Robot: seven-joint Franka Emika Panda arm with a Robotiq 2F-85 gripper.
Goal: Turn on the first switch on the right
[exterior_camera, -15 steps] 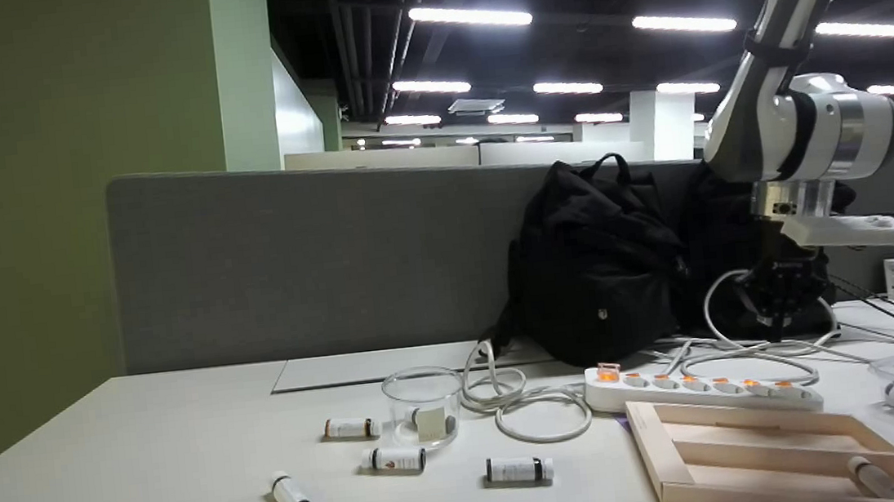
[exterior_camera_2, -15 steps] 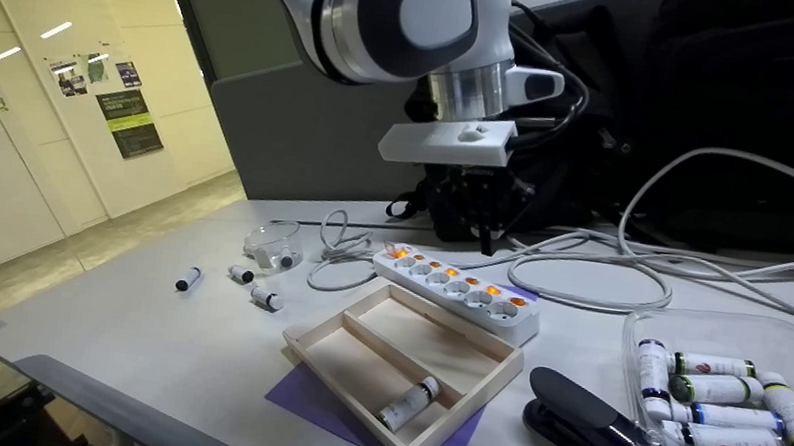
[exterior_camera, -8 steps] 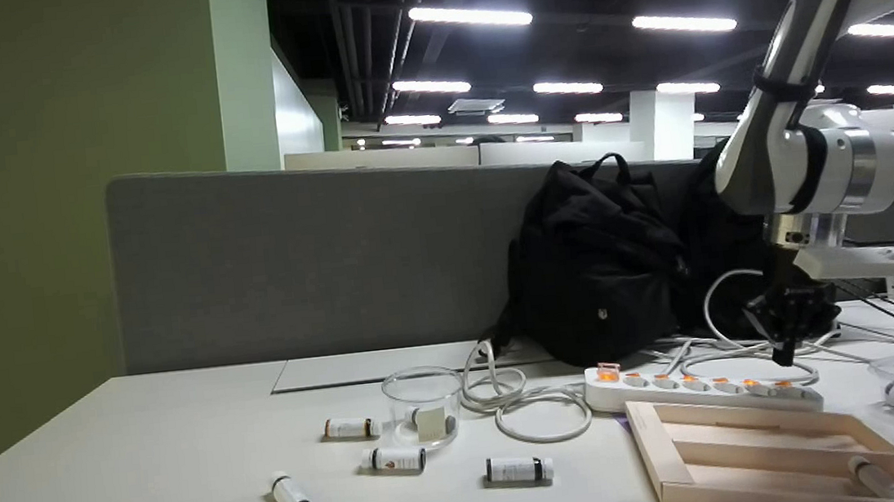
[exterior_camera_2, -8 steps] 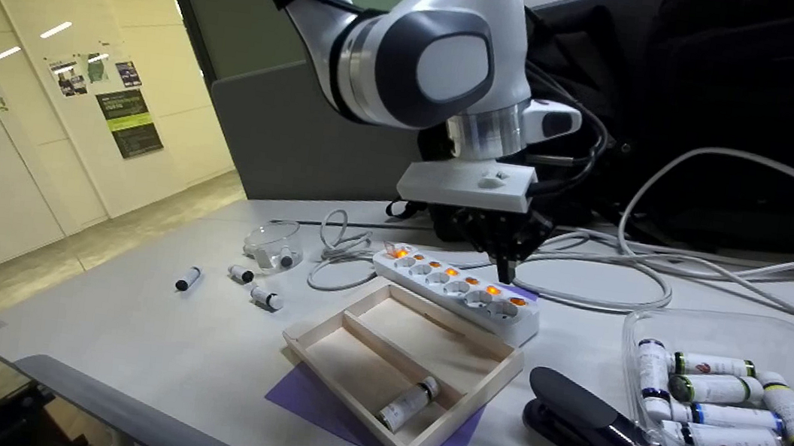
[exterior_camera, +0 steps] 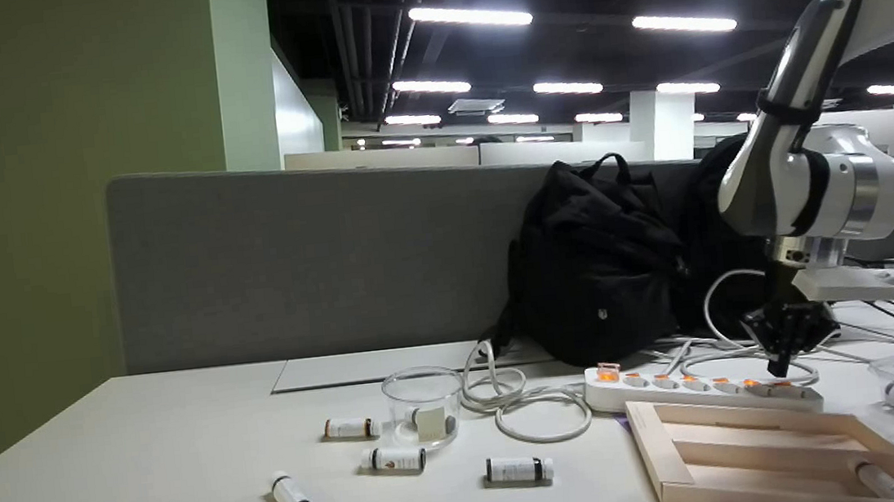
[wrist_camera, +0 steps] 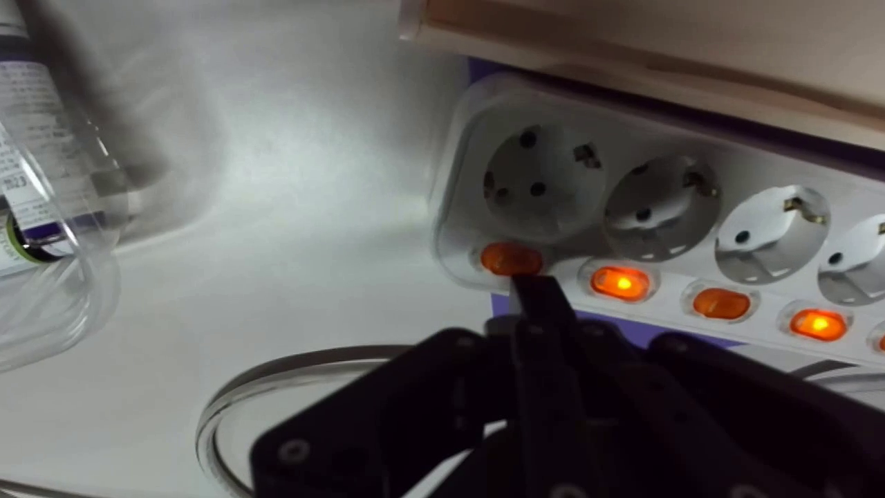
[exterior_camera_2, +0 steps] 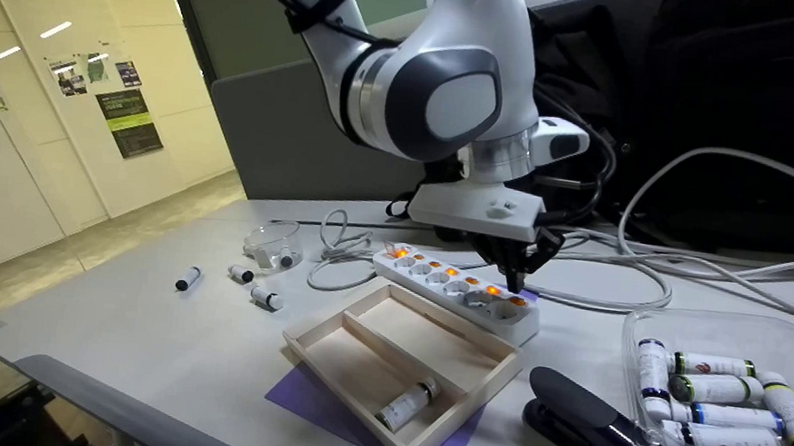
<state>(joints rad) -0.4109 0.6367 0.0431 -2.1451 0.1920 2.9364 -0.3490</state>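
A white power strip (exterior_camera_2: 526, 331) with a row of orange rocker switches lies behind the wooden tray; it also shows in an exterior view (exterior_camera: 603, 400) and the wrist view (wrist_camera: 473, 221). The end switch (wrist_camera: 510, 259) is unlit; it shows in an exterior view as well (exterior_camera_2: 519, 302). The switch beside it (wrist_camera: 621, 283) is lit. My gripper (wrist_camera: 541, 282) is shut and empty, pointing down. Its tip overlaps the near edge of the end switch in the wrist view; contact cannot be told. In both exterior views the gripper (exterior_camera: 778, 371) (exterior_camera_2: 514, 286) is just above that end of the strip.
The wooden tray (exterior_camera_2: 469, 410) holding a bottle (exterior_camera_2: 407, 406) stands close along the strip. A black stapler (exterior_camera_2: 598, 437) and a clear box (exterior_camera_2: 734, 319) of bottles are nearby. White cable loops (exterior_camera_2: 656, 272) lie behind the strip. Black backpacks (exterior_camera: 596, 269) stand at the back.
The arm has come down and brought the shut gripper from above and behind the strip to just over its end switch. The strip and its lights look the same.
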